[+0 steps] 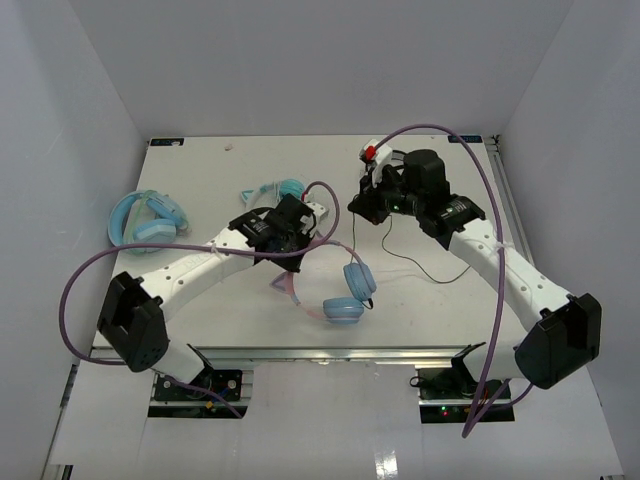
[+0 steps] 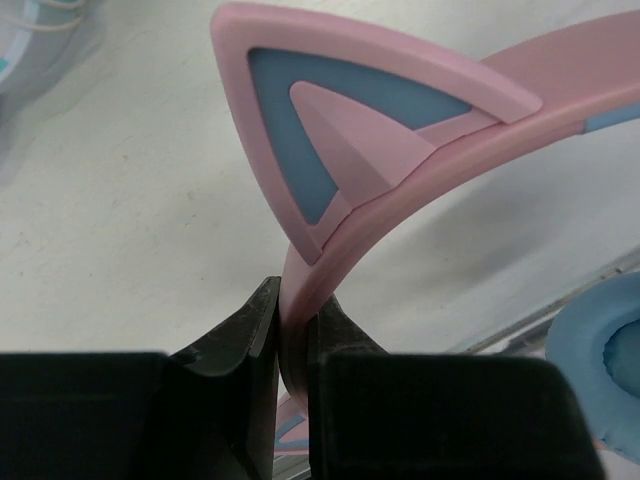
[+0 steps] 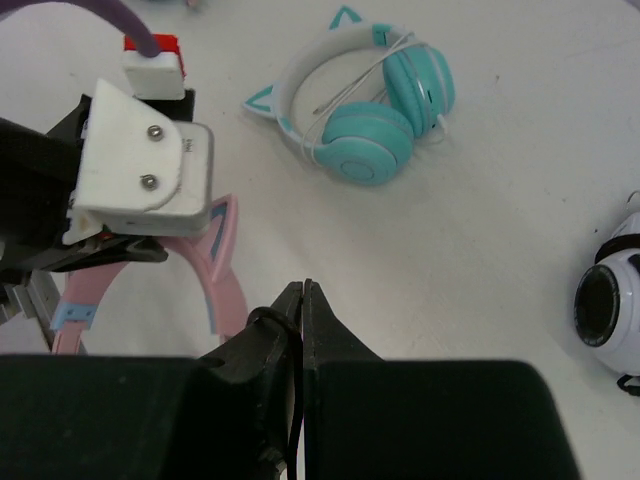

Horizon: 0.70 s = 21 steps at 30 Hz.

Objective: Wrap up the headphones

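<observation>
White table (image 1: 200,180): left hand (image 2: 292,302) pinches headphones (image 1: 343,310); right hand (image 3: 303,292) pinches cable (image 3: 258,318).

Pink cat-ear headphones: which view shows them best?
Top external: the headphones show headband and both cups. Left wrist shows one ear and band in the left end effector; right wrist, part of the band and an ear.

Pretty bright, even light, just soft shadows on the white table (image 1: 200,180). Left wrist view gets blurry right at the jaws, and the black jaws are basically featureless dark.
</observation>
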{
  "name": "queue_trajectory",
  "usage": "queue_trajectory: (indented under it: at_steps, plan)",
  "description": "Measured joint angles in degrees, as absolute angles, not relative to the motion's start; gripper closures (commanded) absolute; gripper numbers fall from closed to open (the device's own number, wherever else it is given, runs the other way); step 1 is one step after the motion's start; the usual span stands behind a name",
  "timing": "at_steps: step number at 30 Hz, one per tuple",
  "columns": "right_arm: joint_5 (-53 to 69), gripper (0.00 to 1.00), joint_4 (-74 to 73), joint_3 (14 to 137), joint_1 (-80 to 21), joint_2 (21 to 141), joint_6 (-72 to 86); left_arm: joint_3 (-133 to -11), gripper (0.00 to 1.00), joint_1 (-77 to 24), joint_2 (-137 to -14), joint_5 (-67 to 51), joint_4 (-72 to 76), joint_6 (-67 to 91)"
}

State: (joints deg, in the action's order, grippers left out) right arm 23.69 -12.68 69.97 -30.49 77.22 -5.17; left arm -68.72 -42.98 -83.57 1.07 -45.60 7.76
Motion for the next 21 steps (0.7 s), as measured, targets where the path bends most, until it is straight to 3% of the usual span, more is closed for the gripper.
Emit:
queue_trajectory:
  at_steps: [9,21]
  plan:
    - [23.22,0.92,-16.61,67.85,-33.53,76.65,-4.72,-74.02,1.00,-43.35,-92.06,17.63,-49.38,13.12]
    - [23.98,0.92,-10.01,56.49,-40.72,71.17,4.42,-82.95,1.00,-40.85,-99.06,22.50,-52.87,21.89]
